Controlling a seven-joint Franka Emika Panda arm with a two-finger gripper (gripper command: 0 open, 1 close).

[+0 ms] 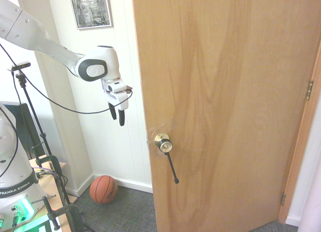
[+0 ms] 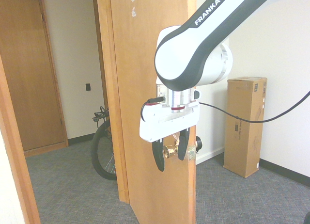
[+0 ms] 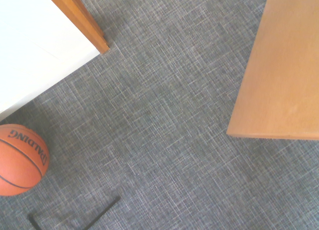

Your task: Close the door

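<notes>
The door point(image 1: 230, 91) is a tall light-brown wood-grain panel standing ajar, hinged at the right with metal hinges point(image 1: 309, 90). Near its free left edge sits a round brass knob point(image 1: 162, 141), and a thin black rod point(image 1: 172, 167) hangs down from it. My gripper point(image 1: 117, 119) hangs in the air to the left of that edge, a little above the knob, fingers pointing down. It is open, holds nothing and touches nothing. In the second exterior view the gripper point(image 2: 171, 162) stands in front of the door point(image 2: 145, 64), with the knob point(image 2: 169, 151) showing between the fingers. The wrist view looks down at carpet and the door point(image 3: 279, 80).
A basketball point(image 1: 104, 189) lies on the grey carpet by the white wall point(image 1: 120, 141), below the gripper. A tall cardboard box point(image 2: 244, 124) stands against the far wall. A bicycle wheel point(image 2: 101, 146) shows behind the door, and another wooden door point(image 2: 29, 73) is beyond it.
</notes>
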